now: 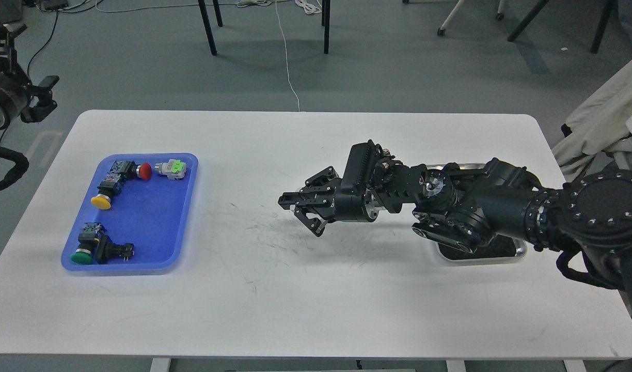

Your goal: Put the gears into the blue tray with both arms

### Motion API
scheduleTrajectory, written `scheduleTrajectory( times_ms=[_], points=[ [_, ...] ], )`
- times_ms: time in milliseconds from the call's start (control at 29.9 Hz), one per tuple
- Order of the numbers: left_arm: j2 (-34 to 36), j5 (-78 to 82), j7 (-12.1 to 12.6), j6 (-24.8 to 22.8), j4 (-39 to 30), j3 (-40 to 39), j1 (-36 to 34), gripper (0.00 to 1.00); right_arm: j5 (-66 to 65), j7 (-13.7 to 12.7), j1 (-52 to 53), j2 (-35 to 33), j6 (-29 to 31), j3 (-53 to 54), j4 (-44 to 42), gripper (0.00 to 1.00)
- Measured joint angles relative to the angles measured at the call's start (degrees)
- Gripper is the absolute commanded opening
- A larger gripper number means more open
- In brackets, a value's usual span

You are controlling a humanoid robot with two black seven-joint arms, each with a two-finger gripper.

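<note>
Right gripper [303, 209] jaws nearly shut, empty (above table [305, 289]).

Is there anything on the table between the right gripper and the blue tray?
Nothing visible: bare white table lies between the right gripper and the blue tray. Its fingers hold no gear.

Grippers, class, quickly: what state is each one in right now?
Left gripper: off the table's left side, open and empty.
Right gripper: nearly shut over the table, holding nothing visible.
</note>
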Motion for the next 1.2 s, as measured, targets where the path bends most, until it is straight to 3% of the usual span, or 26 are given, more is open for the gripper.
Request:
scheduleTrajectory(
  times_ms=[568, 869, 1036, 1203],
  points=[
    [5.0, -0.1, 0.2, 2.6, -6.7, 1.4, 0.7, 0.99, -5.1, 0.0, -2.8, 0.0, -0.3, 0.0, 1.0, 0.01],
    [6.5, -0.1, 0.3, 2.8, -8.5, 1.4, 0.7, 0.99, -5.2, 0.0, -4.3, 0.0, 0.2, 0.1, -3.8, 0.01],
    [7.1, -0.1, 0.3, 2.9, -8.6, 2.0, 0.7, 0.99, -2.5, 0.0, -4.2, 0.0, 0.2, 4.0, -8.3, 0.01],
    [7.4, -0.1, 0.3, 3.0, -9.3, 2.2, 0.7, 0.99, 1.7, 0.0, -4.3, 0.0, -0.2, 10.6, -7.0, 0.01]
  ],
)
